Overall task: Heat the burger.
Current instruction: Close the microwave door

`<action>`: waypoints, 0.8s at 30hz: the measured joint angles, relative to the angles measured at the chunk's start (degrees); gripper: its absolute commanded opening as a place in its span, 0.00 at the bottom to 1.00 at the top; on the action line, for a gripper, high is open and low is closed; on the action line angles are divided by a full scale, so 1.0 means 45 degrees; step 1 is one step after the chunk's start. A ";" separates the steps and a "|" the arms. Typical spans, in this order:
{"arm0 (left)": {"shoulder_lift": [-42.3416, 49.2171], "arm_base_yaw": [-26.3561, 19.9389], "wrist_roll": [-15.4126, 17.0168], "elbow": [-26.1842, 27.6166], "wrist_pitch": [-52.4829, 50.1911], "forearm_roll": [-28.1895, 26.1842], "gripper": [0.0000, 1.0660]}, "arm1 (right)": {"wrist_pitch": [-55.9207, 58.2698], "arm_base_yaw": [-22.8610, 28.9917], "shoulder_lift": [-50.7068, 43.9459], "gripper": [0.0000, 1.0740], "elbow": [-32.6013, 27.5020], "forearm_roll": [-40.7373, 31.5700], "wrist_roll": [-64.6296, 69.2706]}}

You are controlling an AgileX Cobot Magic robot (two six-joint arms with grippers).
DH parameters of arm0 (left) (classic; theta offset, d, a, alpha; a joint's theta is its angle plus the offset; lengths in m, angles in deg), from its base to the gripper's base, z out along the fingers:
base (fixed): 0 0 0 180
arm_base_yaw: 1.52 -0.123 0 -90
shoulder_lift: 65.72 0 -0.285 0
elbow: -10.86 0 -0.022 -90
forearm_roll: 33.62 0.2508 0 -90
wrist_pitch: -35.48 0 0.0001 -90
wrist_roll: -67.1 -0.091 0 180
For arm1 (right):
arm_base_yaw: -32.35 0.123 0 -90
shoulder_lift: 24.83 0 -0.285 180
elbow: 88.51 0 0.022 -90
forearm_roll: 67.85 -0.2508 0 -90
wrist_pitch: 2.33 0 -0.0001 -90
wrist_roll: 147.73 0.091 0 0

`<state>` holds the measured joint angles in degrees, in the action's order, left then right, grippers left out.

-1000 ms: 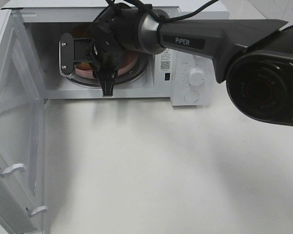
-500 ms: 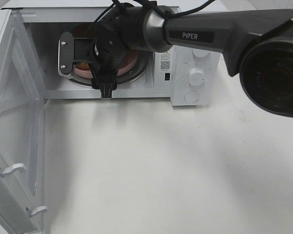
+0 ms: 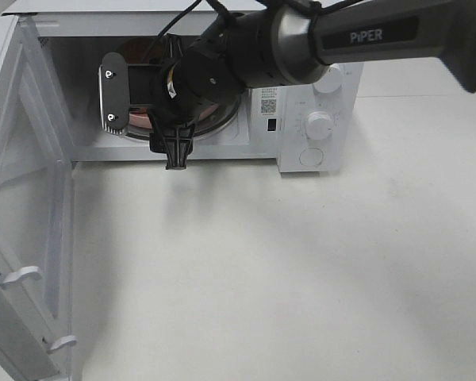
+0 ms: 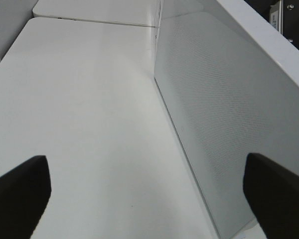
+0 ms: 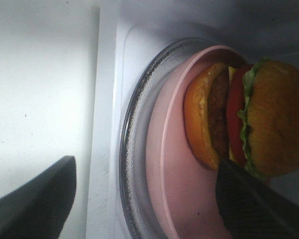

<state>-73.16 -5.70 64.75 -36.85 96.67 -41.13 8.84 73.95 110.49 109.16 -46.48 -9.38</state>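
Observation:
The burger, with a golden bun, green lettuce, red tomato and a dark patty, stands on a pink plate. The plate rests on the glass turntable inside the open white microwave. My right gripper is at the mouth of the cavity, open, with one finger on each side of the plate and nothing held. From the high camera the right arm hides the burger. In the left wrist view my left gripper is open and empty above the table, beside the microwave door.
The microwave door swings wide open to the left, reaching the table's front edge. Two knobs sit on the control panel at the right of the cavity. The white table stretches out in front.
My right gripper's jaws have stayed open. The gripper has drawn back a little toward the cavity's mouth. The right arm's rear part has swung up and out of frame.

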 measured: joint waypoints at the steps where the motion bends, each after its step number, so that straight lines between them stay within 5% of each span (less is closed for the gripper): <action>1: 0.0000 0.0000 0.0000 0.0000 0.0000 0.0000 0.92 | -0.0497 0.0000 -0.0407 0.71 -0.0598 0.0000 0.0000; 24: 0.0000 0.0000 0.0000 0.0000 0.0000 0.0000 0.92 | -0.1159 0.0000 -0.4304 0.71 -0.6188 0.0102 0.3361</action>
<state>-73.16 -5.70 64.75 -36.85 96.67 -41.13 3.63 73.95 91.13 81.31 -46.02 5.74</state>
